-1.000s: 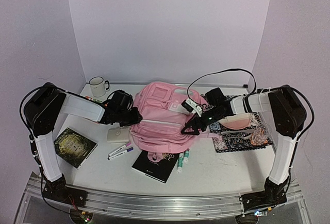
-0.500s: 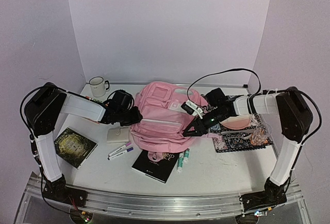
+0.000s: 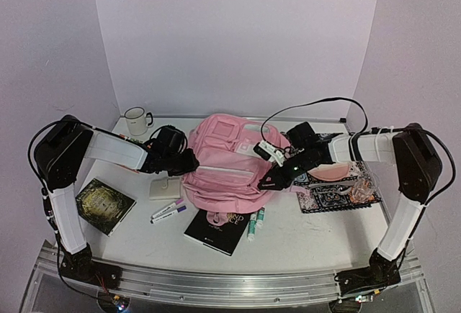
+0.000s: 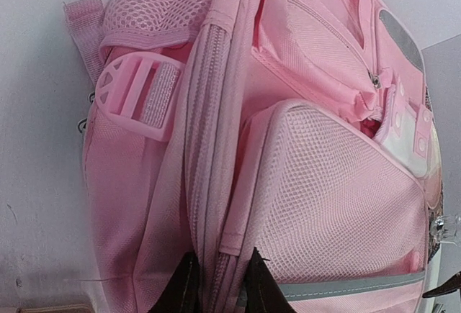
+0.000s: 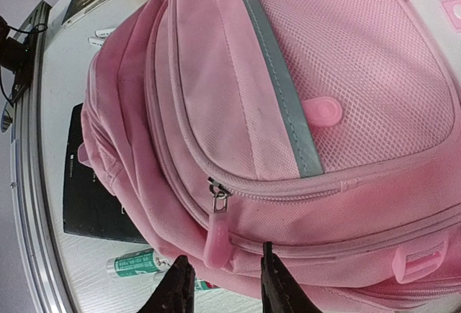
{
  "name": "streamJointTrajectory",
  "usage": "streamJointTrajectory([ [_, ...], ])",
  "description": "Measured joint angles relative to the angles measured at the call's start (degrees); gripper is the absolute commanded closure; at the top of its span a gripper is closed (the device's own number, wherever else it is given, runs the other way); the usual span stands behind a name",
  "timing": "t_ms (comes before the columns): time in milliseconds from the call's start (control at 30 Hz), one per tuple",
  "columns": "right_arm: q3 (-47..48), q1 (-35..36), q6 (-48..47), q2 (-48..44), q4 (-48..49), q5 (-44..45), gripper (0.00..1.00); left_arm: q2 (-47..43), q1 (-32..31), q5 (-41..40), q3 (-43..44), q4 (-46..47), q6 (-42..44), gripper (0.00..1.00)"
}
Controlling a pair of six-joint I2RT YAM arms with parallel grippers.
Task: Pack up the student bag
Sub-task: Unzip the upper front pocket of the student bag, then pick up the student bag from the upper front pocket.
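The student bag [image 3: 227, 165], a large pink backpack, lies in the middle of the table. My left gripper [image 3: 189, 162] is at its left side. In the left wrist view the bag [image 4: 324, 198] fills the frame, and my left gripper [image 4: 220, 288] is shut on a fold of its zip seam. My right gripper [image 3: 268, 181] is at the bag's front right edge. In the right wrist view my right gripper [image 5: 225, 288] is open against the bag [image 5: 238, 97]. A pink zip pull [image 5: 218, 245] hangs just above the gap between its fingers, not gripped.
A white mug [image 3: 135, 120] stands at the back left. A dark book [image 3: 104, 203], a beige block [image 3: 165, 187] and two markers [image 3: 168, 211] lie left of the bag. A black notebook [image 3: 220, 230] and two green tubes [image 3: 255, 224] lie in front. A patterned mat [image 3: 338, 187] with a pink dish [image 3: 333, 168] lies at the right.
My right gripper has shifted a little along the bag's front right edge, and the right arm has stretched out lower. The left arm has not moved.
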Motion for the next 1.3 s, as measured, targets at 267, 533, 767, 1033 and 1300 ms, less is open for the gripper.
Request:
streamJointTrajectory([
  [267,0.00,3.81,1.48,1.06,1.82,1.95,0.75,0.00,0.00,0.02,0.00,0.02,-0.03,1.00],
  [533,0.00,5.45,4.34,1.86,3.13,7.21,0.88,0.00,0.00,0.09,0.00,0.04,-0.11,1.00],
  [767,0.00,7.39,7.60,1.86,3.98,13.31,0.95,-0.02,0.00,0.11,0.00,0.08,-0.19,1.00],
  [1033,0.66,10.14,13.98,1.86,3.98,16.20,1.00,-0.02,-0.05,0.15,-0.02,0.07,-0.52,1.00],
  [1300,8.54,13.18,26.62,2.69,-1.96,18.34,1.00,-0.76,-1.83,-2.73,-0.92,1.00,-2.26,1.00],
])
